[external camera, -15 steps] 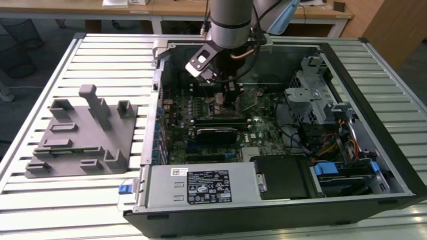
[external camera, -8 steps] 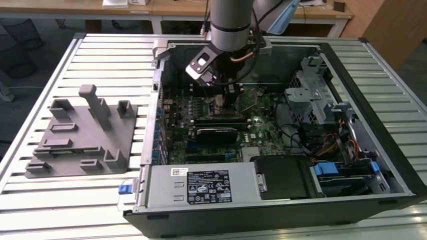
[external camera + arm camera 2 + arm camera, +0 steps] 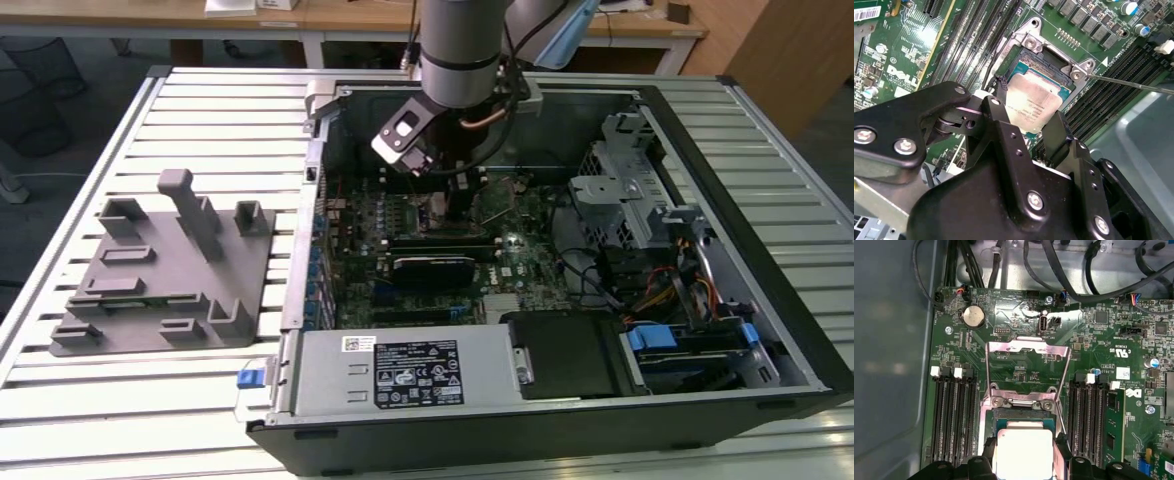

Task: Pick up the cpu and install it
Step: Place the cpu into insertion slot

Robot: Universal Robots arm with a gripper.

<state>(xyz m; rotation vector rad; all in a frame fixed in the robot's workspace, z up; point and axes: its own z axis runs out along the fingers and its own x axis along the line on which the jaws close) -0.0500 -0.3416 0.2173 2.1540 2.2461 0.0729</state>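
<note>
**Exterior view.** You are looking down on an open computer case (image 3: 754, 150) lying on a slatted metal table (image 3: 80, 400). Your arm (image 3: 461, 50) comes in at 12 o'clock and reaches down into the case. The gripper (image 3: 451, 185) sits low over the motherboard (image 3: 534, 260), in the 11 o'clock part of the case. At 9 o'clock from the case, well apart from the arm, a grey plastic holder block (image 3: 160, 270) rests on the table. A silver power supply (image 3: 400, 372) fills the case's 6 o'clock edge.

**Second wrist view.** The gripper (image 3: 1026, 122) has its two black fingers (image 3: 1004, 135) drawn in on the cpu (image 3: 1034, 102), one on each of two opposite edges. The silver-topped chip lies directly over the square metal-framed socket (image 3: 1029, 42). You cannot tell whether it is seated or just above. A thin lever rod (image 3: 1134, 82) sticks out from the socket corner across the memory slots (image 3: 1114, 75).

**First wrist view.** The cpu (image 3: 1023, 452) sits between the fingertips of the gripper (image 3: 1023, 462), within the socket frame. The socket's load plate (image 3: 1026, 347) is swung open and stands tilted up above the board just beyond. Memory slots (image 3: 954, 410) flank the socket on both sides, and a coin cell (image 3: 973, 316) lies farther off.
</note>
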